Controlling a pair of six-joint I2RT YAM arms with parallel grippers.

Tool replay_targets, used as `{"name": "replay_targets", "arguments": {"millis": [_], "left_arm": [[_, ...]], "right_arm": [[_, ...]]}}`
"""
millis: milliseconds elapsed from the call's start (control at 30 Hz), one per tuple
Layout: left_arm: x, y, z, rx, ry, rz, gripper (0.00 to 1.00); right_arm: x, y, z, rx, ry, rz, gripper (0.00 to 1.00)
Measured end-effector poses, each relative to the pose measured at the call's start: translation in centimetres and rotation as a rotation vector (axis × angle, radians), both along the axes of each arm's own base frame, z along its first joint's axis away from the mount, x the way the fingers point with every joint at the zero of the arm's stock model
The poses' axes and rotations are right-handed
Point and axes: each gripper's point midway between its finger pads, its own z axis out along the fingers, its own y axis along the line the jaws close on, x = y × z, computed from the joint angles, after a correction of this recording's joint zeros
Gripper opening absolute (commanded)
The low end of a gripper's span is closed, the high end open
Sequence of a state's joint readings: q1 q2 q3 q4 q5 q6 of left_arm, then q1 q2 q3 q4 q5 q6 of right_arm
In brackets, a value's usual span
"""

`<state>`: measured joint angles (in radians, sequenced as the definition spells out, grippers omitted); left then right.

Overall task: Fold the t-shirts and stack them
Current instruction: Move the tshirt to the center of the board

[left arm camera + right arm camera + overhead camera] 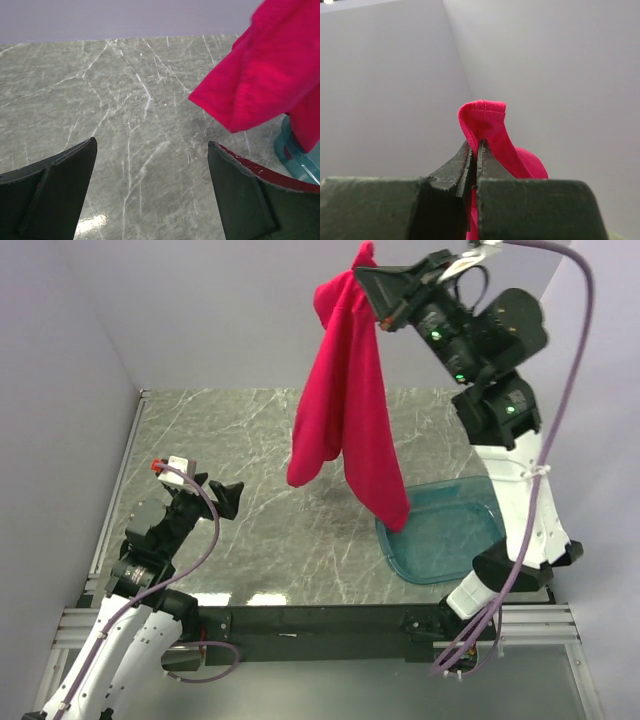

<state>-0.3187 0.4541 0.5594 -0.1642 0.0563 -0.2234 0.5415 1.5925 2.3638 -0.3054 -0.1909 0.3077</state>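
A bright red t-shirt [345,400] hangs in the air over the middle of the table, held high by a hemmed edge. My right gripper [372,282] is shut on that edge; in the right wrist view a fold of the red t-shirt [485,120] sticks out past the pinched right gripper [475,146]. The cloth's lowest corner dangles over the near left part of a teal tray [450,540]. My left gripper [218,490] stands low at the left, open with nothing between its fingers. In its own view the left gripper [151,145] faces the marble with the t-shirt [265,75] hanging at upper right.
The grey marble tabletop [220,430] is walled in pale lilac on the left and back. The teal tray's rim [295,155] shows at the right edge of the left wrist view. A black rail [320,618] runs along the near edge between the arm bases.
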Motion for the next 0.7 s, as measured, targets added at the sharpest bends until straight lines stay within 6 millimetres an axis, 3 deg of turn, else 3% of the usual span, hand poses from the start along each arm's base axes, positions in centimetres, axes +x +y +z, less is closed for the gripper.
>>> {"name": "replay_targets", "arguments": {"millis": [100, 200, 367, 433, 467, 500, 567, 633, 700], "left_arm": [[0.0, 0.0, 0.0, 0.001, -0.001, 0.000, 0.97], [-0.1, 0.0, 0.1, -0.001, -0.006, 0.000, 0.97], [-0.3, 0.1, 0.6, -0.007, -0.026, 0.000, 0.97], [-0.4, 0.1, 0.7, -0.008, -0.029, 0.000, 0.97], [-0.4, 0.1, 0.8, -0.009, -0.031, 0.000, 0.97], [-0.4, 0.1, 0.8, -0.009, -0.033, -0.001, 0.97], [-0.5, 0.1, 0.9, -0.011, -0.038, -0.004, 0.98], [-0.7, 0.1, 1.1, -0.013, -0.046, -0.005, 0.98], [-0.9, 0.2, 1.5, -0.018, -0.059, -0.007, 0.99]], "right_arm": [[1.6, 1.5, -1.0, -0.010, 0.009, -0.044, 0.00], [4.6, 2.9, -4.1, -0.057, 0.055, -0.105, 0.00], [9.5, 5.1, -12.6, -0.231, 0.156, -0.166, 0.01], [10.4, 6.0, -17.2, -0.349, 0.204, -0.144, 0.13], [10.5, 6.4, -19.6, -0.416, 0.221, -0.119, 0.24], [10.6, 6.5, -21.4, -0.468, 0.233, -0.102, 0.49], [10.2, 6.6, -26.3, -0.602, 0.266, -0.036, 0.83], [9.4, 5.5, -31.0, -0.727, 0.305, 0.025, 0.91], [8.4, 3.1, -35.4, -0.820, 0.360, 0.066, 0.91]]}}
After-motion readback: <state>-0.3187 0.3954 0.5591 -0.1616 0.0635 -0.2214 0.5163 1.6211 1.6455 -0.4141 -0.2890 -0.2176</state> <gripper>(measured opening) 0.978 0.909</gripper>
